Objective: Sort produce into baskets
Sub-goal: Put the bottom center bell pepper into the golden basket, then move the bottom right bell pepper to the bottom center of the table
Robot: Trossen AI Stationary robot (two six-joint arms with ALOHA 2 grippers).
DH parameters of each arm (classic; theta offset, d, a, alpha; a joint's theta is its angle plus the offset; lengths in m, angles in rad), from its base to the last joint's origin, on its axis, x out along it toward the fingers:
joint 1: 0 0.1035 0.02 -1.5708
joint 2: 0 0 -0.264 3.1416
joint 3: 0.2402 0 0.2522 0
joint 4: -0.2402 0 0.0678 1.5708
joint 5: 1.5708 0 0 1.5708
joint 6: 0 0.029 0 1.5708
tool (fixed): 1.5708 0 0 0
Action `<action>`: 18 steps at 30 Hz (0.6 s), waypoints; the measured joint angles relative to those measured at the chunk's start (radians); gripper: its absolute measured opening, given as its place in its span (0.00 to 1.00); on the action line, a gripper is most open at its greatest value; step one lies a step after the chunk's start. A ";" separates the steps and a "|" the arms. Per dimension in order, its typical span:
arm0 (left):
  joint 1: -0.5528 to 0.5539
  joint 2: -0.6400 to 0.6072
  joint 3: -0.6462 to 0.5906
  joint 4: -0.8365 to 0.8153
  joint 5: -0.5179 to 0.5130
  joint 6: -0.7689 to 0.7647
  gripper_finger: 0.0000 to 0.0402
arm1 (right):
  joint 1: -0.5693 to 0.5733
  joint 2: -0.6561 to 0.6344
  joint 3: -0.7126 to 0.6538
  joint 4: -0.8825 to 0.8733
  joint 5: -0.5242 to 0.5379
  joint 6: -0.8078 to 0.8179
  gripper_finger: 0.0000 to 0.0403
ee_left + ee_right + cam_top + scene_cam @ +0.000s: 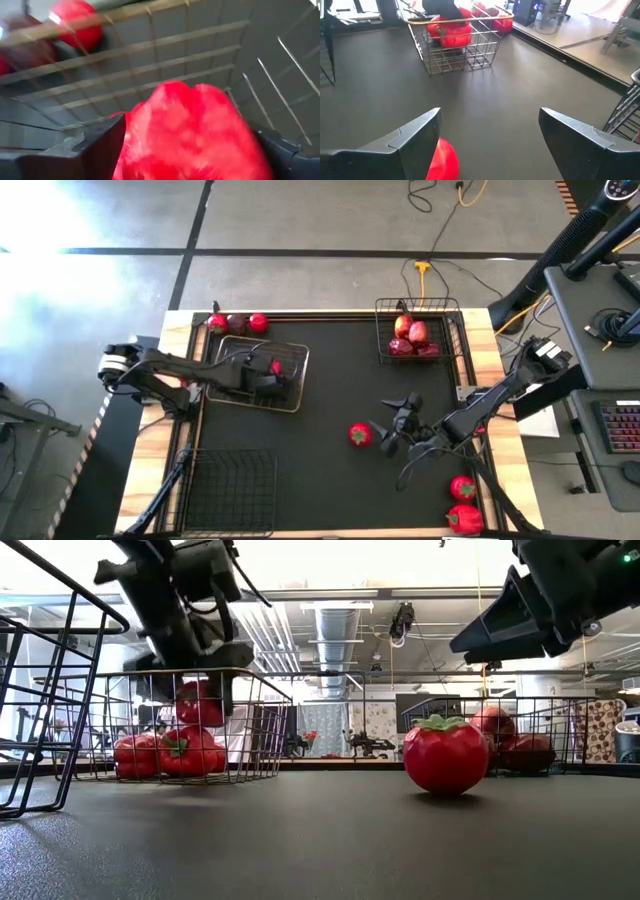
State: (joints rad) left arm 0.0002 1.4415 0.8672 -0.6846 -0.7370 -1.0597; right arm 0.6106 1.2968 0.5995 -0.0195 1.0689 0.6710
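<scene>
My left gripper (272,380) hangs over the wire basket (262,402) at the table's left middle, its fingers wide apart. A lumpy red pepper (190,135) fills the space between them, just above two more peppers (165,753) lying on the basket floor. My right gripper (392,432) stands open above the mat, just right of a green-topped tomato (360,435) that rests on its base and touches nothing else. The tomato's edge (442,160) shows beside one finger. A far-right basket (452,308) holds dark red apples (412,338). My left gripper comes slanting down from the table's left into the basket, with the pepper between its fingers. One finger (95,145) lies close against the pepper's side (132,140). A thin dark gap shows at the other finger (285,152). I cannot tell whether it touches the pepper.
An empty wire basket (195,498) stands at the near left. Three pieces of produce (237,323) lie along the far edge at left, and two red ones (463,502) at the near right corner. Open mat lies between the baskets.
</scene>
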 joint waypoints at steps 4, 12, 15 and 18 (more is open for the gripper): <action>-0.013 -0.001 0.130 -0.163 -0.049 0.002 0.84 | 0.000 -0.001 0.000 -0.082 -0.013 0.023 0.81; -0.143 -0.004 0.299 -0.100 -0.167 0.115 0.82 | 0.001 -0.042 0.013 -0.299 -0.091 0.182 0.81; -0.234 -0.004 0.266 0.067 -0.227 0.225 0.81 | 0.014 -0.047 0.014 -0.284 -0.109 0.186 0.81; -0.294 -0.004 0.204 0.240 -0.243 0.321 0.80 | 0.038 -0.047 0.015 -0.267 -0.136 0.214 0.81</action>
State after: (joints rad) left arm -0.2942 1.4380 1.0709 -0.4443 -0.9797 -0.7384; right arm 0.6490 1.2503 0.6144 -0.2862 0.9327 0.8845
